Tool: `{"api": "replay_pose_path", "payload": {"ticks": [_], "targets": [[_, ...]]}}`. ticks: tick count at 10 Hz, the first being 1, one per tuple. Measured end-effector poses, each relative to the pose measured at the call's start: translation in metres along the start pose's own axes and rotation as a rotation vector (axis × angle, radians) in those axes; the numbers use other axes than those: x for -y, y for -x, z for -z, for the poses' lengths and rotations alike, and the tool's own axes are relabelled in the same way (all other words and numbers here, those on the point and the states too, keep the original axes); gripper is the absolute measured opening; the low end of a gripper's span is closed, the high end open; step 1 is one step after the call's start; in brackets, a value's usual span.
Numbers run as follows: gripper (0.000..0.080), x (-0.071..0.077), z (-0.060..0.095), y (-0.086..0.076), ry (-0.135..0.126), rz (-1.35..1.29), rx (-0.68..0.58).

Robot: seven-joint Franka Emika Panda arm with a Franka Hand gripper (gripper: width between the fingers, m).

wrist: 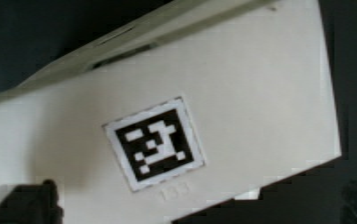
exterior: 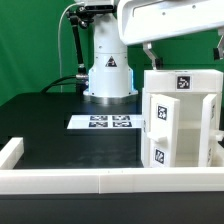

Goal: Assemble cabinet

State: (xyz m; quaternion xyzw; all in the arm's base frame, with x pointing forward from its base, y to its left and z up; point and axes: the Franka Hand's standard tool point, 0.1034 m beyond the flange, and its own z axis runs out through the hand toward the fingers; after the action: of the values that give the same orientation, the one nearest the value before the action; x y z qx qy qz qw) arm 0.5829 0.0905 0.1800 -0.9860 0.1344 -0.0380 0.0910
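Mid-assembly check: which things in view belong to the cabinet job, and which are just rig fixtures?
Job:
- cabinet body, tagged white box on the exterior view's right
- gripper, close over a tagged white panel

Not part of it:
- marker board
- low white border wall
- black table

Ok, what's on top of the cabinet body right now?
On the cabinet body, a white tagged panel lies across the top, with the arm right above it. The hand is open in the exterior view, so it holds nothing.
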Motion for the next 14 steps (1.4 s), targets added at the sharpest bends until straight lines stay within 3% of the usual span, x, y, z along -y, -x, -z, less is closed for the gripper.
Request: {"api": "replay_pose_path", "payload": {"ticks": [2,6,8,10,14], "targets": [[0.0796,0.001,0.001,0.001,-0.002,0.233,0.013],[0.0796,-0.003,0.001,-0.001,0.006,0.457,0.013],[0.0796,-0.008,0.001,-0.007,0.009,0.768,0.059],[0.0796,-0.001,-0.003,-0.001,0.011,0.994,0.089],[0.0796,-0.007,-0.007,0.004,0.026,1.287,0.140]]}}
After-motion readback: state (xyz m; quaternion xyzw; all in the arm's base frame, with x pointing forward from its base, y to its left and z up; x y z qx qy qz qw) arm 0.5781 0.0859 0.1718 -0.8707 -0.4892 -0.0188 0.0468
